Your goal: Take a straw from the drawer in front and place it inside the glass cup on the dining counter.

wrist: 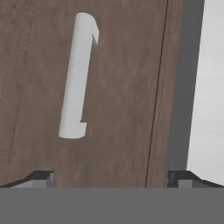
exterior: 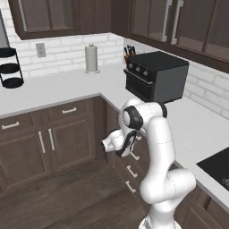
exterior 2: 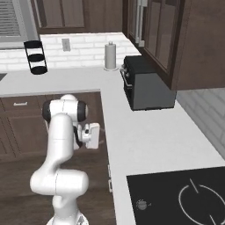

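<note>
Hand close before a shut drawer front. In the hand view the two dark fingers (wrist: 112,178) stand spread as wide as they go, one tip at each lower corner, with nothing held between them. Above the gap and nearer the left-hand tip lies the drawer's (wrist: 122,131) silver bar handle (wrist: 78,76), seen lengthwise and slightly tilted; no finger touches it. Just left of the right-hand tip runs a thin dark seam in the brown wood, then, further right, a grey strip and the white edge of the desk (wrist: 208,96). In the left base view the arm bends down so that the hand (exterior: 117,142) faces the cabinet fronts under the L-shaped desk (exterior: 197,129), beside a column of drawers with like handles; in the right base view the hand (exterior 2: 90,135) sits just at the desk's (exterior 2: 145,132) edge. On the desk stand a black oven (exterior: 156,76), a paper-towel roll (exterior: 91,58) and a black tiered rack (exterior: 11,68); a cooktop (exterior 2: 184,195) is set into it.
</note>
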You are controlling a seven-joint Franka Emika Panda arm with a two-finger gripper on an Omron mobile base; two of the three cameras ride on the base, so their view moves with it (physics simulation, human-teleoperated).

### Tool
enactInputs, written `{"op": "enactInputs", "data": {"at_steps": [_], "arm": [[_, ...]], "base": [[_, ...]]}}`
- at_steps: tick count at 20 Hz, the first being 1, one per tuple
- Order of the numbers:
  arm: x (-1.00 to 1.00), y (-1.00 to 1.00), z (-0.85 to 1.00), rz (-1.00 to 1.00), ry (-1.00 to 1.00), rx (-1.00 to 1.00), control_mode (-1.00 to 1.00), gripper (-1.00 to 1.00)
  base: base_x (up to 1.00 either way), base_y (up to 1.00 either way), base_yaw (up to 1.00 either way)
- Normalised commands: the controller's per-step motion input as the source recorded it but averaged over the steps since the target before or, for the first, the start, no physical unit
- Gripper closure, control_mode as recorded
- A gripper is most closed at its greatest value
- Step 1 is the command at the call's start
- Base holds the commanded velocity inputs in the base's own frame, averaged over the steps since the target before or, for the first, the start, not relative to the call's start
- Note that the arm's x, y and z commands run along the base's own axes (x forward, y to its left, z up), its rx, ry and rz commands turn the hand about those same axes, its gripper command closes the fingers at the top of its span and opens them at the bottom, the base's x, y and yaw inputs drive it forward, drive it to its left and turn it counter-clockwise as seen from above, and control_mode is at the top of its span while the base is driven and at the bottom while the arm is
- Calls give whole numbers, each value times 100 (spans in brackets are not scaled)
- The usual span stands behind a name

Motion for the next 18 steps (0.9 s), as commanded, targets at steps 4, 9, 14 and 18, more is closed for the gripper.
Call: {"op": "enactInputs", "data": {"at_steps": [4,9,14,18], "arm": [[17,-18,-26,0,0,-2,-100,-100],[36,-30,-16,0,0,0,-100,-100],[51,-32,-18,0,8,0,-100,-100],[51,-15,-20,0,9,0,-100,-100]], "base": [[0,0,0],[0,0,0],[0,0,0],[0,0,0]]}}
